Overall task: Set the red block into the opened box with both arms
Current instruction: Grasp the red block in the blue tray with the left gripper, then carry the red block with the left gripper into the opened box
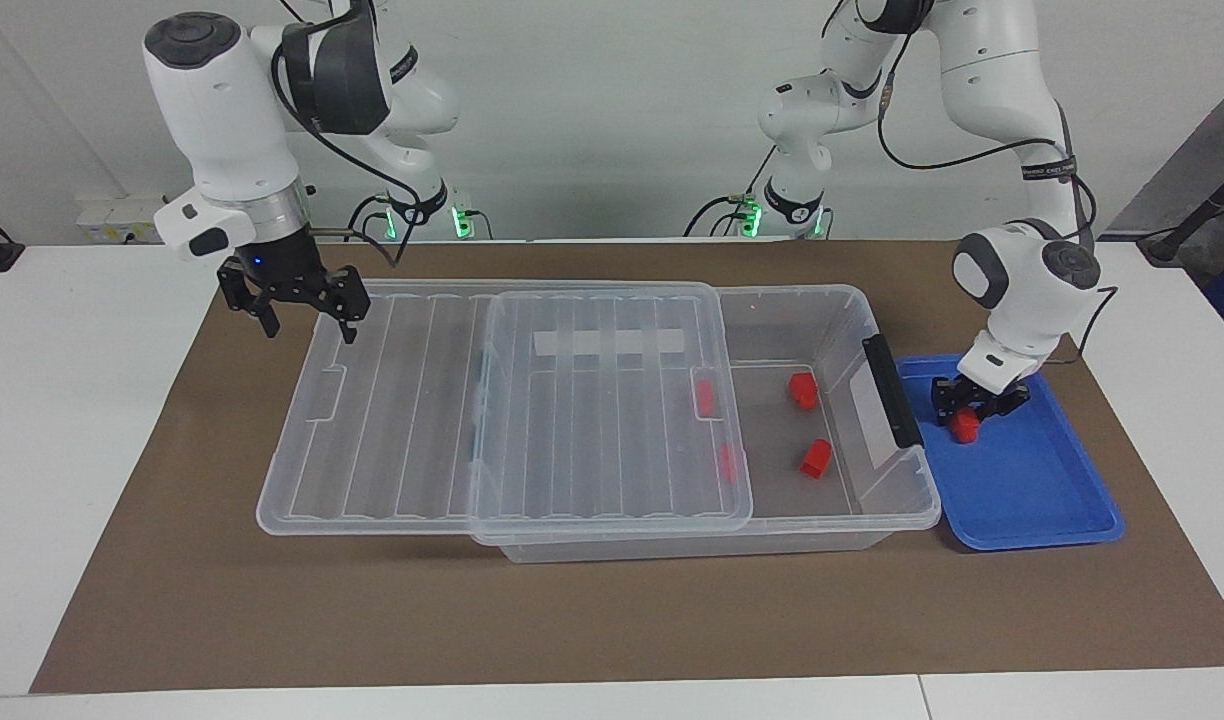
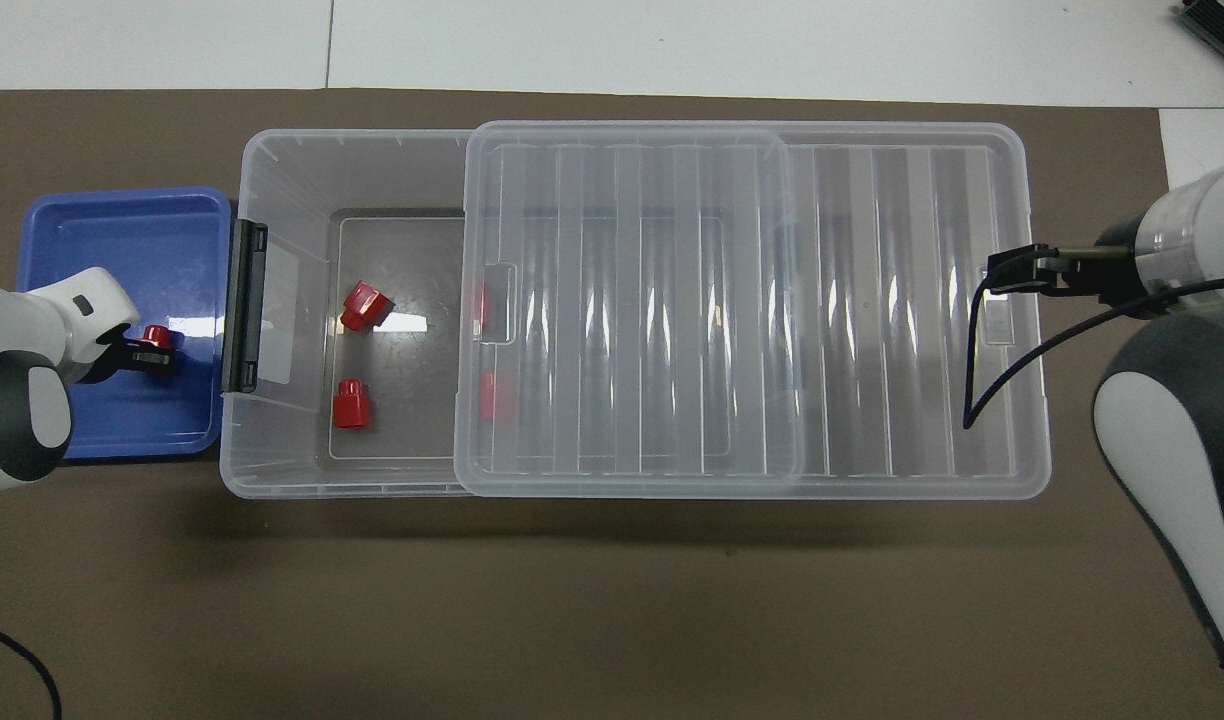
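Red block (image 1: 964, 426) in blue tray (image 1: 1052, 500), left tool (image 1: 977, 405) closing on it, lid (image 1: 612, 400) half-covering box (image 1: 832, 300), right tool (image 1: 307, 315) released

The box (image 1: 832, 310) and its ribbed lid (image 1: 612, 400) look like clear, glossy plastic, catching bright streaks of light. The red blocks (image 1: 815, 458) look like smooth, opaque plastic with a slight sheen. The tray (image 1: 1032, 500) is glossy blue plastic. A matt brown mat (image 1: 572, 610), paper-like or felt-like, covers the smooth white surface (image 1: 62, 420). The arms (image 1: 222, 110) have glossy white shells with dark matt bands; each pincer (image 1: 307, 325) is matt black.
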